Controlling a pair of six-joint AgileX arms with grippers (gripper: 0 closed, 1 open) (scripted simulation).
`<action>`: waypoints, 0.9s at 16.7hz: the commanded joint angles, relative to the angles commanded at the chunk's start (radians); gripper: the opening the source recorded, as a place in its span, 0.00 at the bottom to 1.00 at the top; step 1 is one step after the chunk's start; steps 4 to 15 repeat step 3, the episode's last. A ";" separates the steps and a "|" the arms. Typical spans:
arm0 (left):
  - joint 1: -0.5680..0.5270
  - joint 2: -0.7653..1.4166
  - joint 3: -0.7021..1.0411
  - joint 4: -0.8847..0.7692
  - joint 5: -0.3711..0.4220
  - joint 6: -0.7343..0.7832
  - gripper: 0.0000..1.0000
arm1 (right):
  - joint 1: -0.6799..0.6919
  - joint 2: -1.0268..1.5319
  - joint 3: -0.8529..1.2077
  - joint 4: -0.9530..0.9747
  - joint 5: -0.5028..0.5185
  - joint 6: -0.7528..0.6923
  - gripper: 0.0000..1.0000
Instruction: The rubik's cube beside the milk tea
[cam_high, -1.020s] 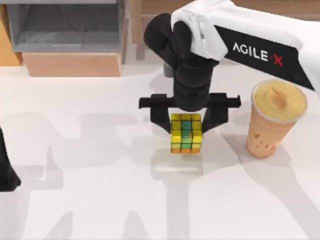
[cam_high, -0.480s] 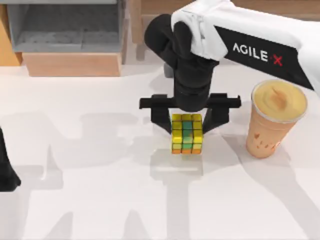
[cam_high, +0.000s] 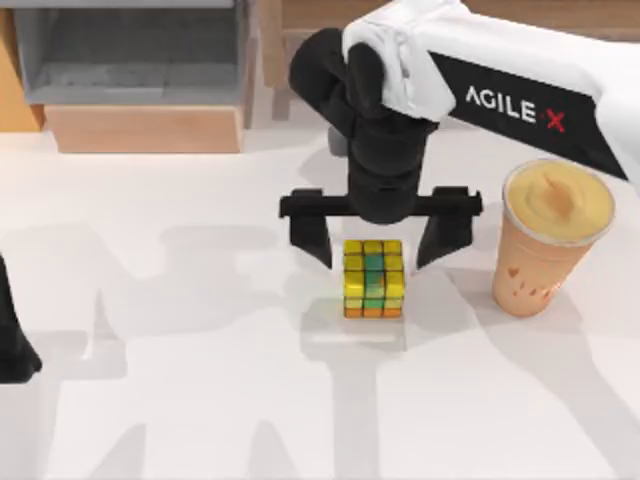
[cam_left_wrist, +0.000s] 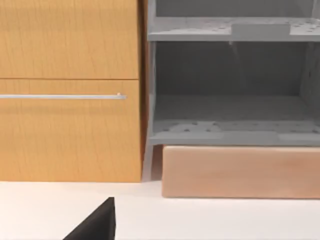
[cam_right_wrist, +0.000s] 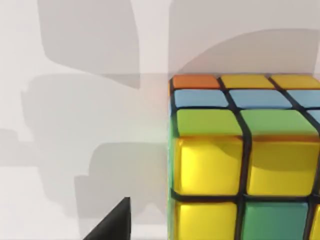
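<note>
The rubik's cube (cam_high: 373, 279) rests on the white tabletop (cam_high: 200, 400) near the middle, with the milk tea (cam_high: 545, 240) standing to its right, near but apart, a strip of bare surface between them. In the right wrist view the cube (cam_right_wrist: 245, 165) sits close under the camera, its yellow and green tiles facing up.

Directly above and just behind the cube hangs the right pincer (cam_high: 376, 242), its two black fingers spread wide, one on each side of the cube and neither touching it. The cube lies straight below the gap, square to the fingers, so my judgement is that the coming move turns on this: the pincer can lift clear without brushing the cube, provided it rises straight. The right arm reaches in from the far right corner, wrist pointing down at the tabletop.

The left arm is parked at the left edge, its pincer (cam_left_wrist: 95, 225) facing a wooden cabinet (cam_left_wrist: 70, 90) and grey shelf (cam_left_wrist: 230, 100); I cannot tell how its fingers stand.
</note>
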 joint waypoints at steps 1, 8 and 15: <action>0.000 0.000 0.000 0.000 0.000 0.000 1.00 | 0.000 0.000 0.000 0.000 0.000 0.000 1.00; 0.000 0.000 0.000 0.000 0.000 0.000 1.00 | 0.000 0.000 0.000 0.000 0.000 0.000 1.00; 0.000 0.000 0.000 0.000 0.000 0.000 1.00 | 0.000 0.000 0.000 0.000 0.000 0.000 1.00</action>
